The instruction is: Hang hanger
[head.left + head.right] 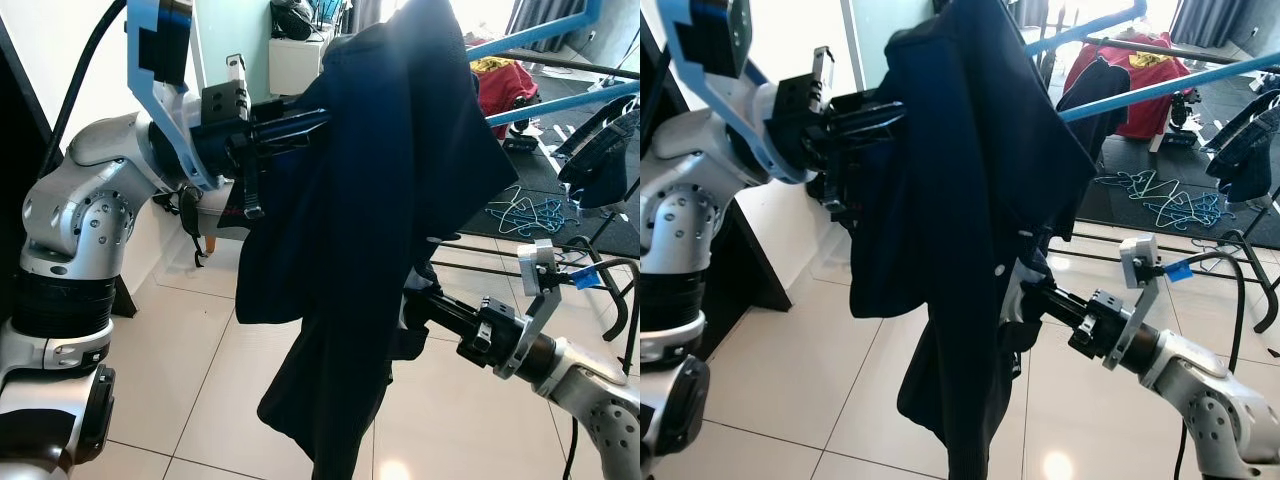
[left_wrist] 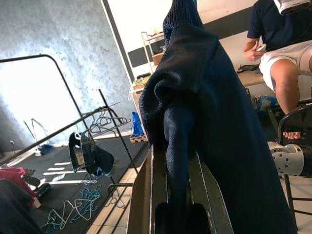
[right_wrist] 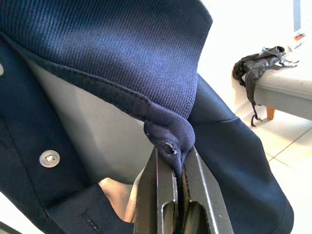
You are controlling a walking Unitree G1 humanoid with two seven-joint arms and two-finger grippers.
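Jacket [image 1: 370, 230], dark navy, hangs mid-room between both arms. Left gripper [image 1: 290, 125], raised high at the left, has its fingers pressed together on a fold of the cloth. Right gripper [image 3: 173, 165], lower at the right, pinches the ribbed collar corner. Blue hangers [image 1: 530, 212] lie on the far floor mat [image 1: 470, 215].
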